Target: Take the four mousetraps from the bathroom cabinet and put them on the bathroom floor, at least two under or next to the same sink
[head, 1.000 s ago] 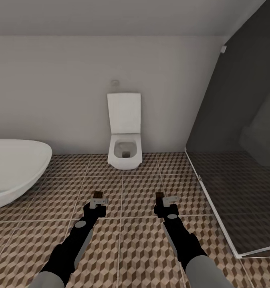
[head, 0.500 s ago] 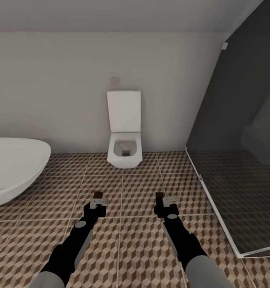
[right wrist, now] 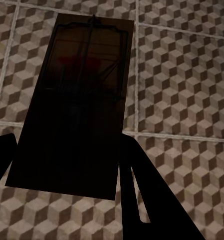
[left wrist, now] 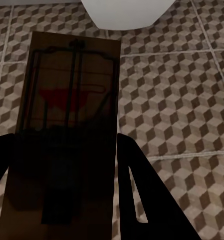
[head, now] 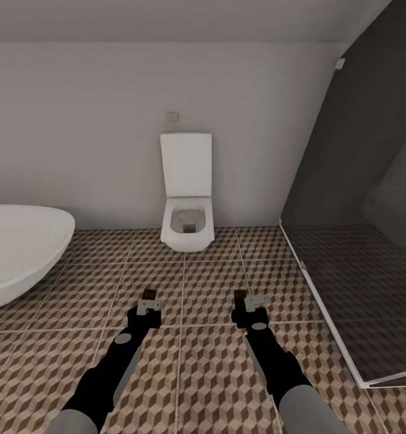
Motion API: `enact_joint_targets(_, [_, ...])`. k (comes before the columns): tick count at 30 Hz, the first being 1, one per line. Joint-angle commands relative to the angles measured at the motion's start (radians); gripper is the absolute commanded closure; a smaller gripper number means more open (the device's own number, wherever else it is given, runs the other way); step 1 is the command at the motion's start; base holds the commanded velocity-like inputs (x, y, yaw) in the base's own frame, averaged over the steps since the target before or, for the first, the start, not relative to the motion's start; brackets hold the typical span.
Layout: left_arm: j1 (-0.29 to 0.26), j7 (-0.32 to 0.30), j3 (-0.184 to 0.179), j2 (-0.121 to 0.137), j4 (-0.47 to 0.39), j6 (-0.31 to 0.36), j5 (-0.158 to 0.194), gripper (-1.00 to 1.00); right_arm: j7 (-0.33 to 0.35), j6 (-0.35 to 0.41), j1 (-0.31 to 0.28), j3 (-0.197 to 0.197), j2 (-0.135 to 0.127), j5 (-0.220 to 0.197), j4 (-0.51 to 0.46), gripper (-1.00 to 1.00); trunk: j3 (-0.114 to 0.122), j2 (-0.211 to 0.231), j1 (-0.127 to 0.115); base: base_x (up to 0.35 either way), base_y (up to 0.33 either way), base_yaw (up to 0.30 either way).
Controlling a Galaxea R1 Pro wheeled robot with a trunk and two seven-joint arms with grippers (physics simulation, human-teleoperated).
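Each gripper, left (head: 147, 299) and right (head: 244, 299), clasps a mousetrap (left wrist: 64, 135) (right wrist: 77, 105) pointing lengthwise, seemingly towards the toilet (head: 187, 208), tub (head: 16, 250) leftward.

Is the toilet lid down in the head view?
No. The toilet stands against the back wall with its lid raised upright, so the open bowl shows below it.
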Motion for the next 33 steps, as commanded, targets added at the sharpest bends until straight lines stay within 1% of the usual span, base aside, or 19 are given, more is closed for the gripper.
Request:
enact_joint_targets(1, [0.0,0.008,-0.003,0.001,-0.001,0.006,0.002,1.0,-0.001,0.008,-0.001,0.002,0.0,0.005,-0.001,1.0,-0.004,-0.008,0.004,0.0,0.0,0.0])
enact_joint_targets(33, [0.0,0.008,-0.004,0.001,0.0,0.006,0.002,1.0,-0.001,0.008,-0.001,0.002,0.0,0.005,-0.001,1.0,-0.104,-0.232,0.127,0.0,0.0,0.0])
